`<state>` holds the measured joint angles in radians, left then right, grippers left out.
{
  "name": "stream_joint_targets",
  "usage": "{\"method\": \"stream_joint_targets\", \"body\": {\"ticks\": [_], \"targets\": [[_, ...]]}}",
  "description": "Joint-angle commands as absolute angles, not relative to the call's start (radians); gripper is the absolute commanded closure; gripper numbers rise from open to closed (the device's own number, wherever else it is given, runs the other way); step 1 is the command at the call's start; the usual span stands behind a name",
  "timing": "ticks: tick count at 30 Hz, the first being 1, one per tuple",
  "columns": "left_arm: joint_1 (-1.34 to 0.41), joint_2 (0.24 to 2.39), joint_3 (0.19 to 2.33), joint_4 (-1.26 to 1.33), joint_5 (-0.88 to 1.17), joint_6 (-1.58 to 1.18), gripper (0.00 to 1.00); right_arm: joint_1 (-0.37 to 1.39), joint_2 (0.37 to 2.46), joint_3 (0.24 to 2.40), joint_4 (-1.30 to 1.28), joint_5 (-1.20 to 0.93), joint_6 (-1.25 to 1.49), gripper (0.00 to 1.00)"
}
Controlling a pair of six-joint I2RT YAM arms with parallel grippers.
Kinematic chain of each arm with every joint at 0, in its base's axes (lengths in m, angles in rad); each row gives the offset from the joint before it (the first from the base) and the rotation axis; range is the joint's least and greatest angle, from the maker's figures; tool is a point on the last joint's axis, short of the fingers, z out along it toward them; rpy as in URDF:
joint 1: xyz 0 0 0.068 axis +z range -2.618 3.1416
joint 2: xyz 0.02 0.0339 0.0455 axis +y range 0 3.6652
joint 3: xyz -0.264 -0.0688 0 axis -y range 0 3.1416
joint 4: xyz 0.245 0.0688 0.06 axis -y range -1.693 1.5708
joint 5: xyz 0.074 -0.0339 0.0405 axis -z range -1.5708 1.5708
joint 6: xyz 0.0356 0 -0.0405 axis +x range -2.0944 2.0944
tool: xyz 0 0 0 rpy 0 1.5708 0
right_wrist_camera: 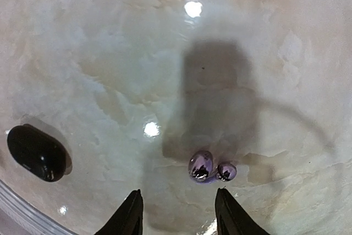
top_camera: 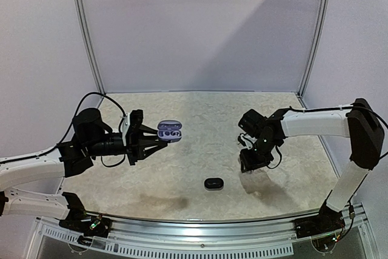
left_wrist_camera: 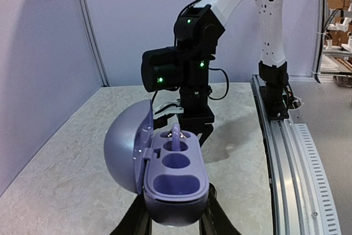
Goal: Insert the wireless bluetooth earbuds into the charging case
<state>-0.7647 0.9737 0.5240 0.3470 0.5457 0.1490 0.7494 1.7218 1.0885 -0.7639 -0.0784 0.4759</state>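
My left gripper [top_camera: 161, 138] is shut on an open purple charging case [top_camera: 170, 130] and holds it above the table at the left. In the left wrist view the case [left_wrist_camera: 176, 177] sits between my fingers [left_wrist_camera: 137, 221], lid [left_wrist_camera: 124, 152] swung open to the left. One purple earbud [left_wrist_camera: 176, 136] stands in its far slot; the near slot is empty. My right gripper [top_camera: 250, 165] is open and empty, pointing down at the table. In the right wrist view a glossy purple earbud [right_wrist_camera: 201, 165] lies on the table just ahead of the gripper [right_wrist_camera: 179, 213], nearer the right finger.
A small closed black case [top_camera: 213, 183] lies on the table between the arms, also at the left of the right wrist view [right_wrist_camera: 36, 152]. White walls enclose the beige table [top_camera: 200, 119]. A metal rail [top_camera: 200, 225] runs along the near edge.
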Motion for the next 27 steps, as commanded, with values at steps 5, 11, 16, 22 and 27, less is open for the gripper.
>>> {"method": "stream_joint_targets", "body": {"ticks": [5, 11, 16, 22, 27], "targets": [[-0.759, 0.958, 0.504, 0.362, 0.553, 0.158, 1.0, 0.766, 1.619, 1.105, -0.821, -0.095, 0.161, 0.61], [-0.759, 0.948, 0.504, 0.349, 0.549, 0.165, 1.0, 0.766, 1.682, 1.106, -0.833, -0.122, -0.091, 0.62], [-0.759, 0.946, 0.504, 0.342, 0.545, 0.169, 1.0, 0.766, 1.725, 1.116, -0.834, -0.084, -0.239, 0.61], [-0.759, 0.953, 0.509, 0.336, 0.545, 0.173, 1.0, 0.765, 1.805, 1.135, -0.848, -0.073, -0.318, 0.63], [-0.758, 0.96, 0.515, 0.333, 0.544, 0.175, 1.0, 0.765, 1.822, 1.14, -0.822, -0.047, -0.327, 0.64]]}}
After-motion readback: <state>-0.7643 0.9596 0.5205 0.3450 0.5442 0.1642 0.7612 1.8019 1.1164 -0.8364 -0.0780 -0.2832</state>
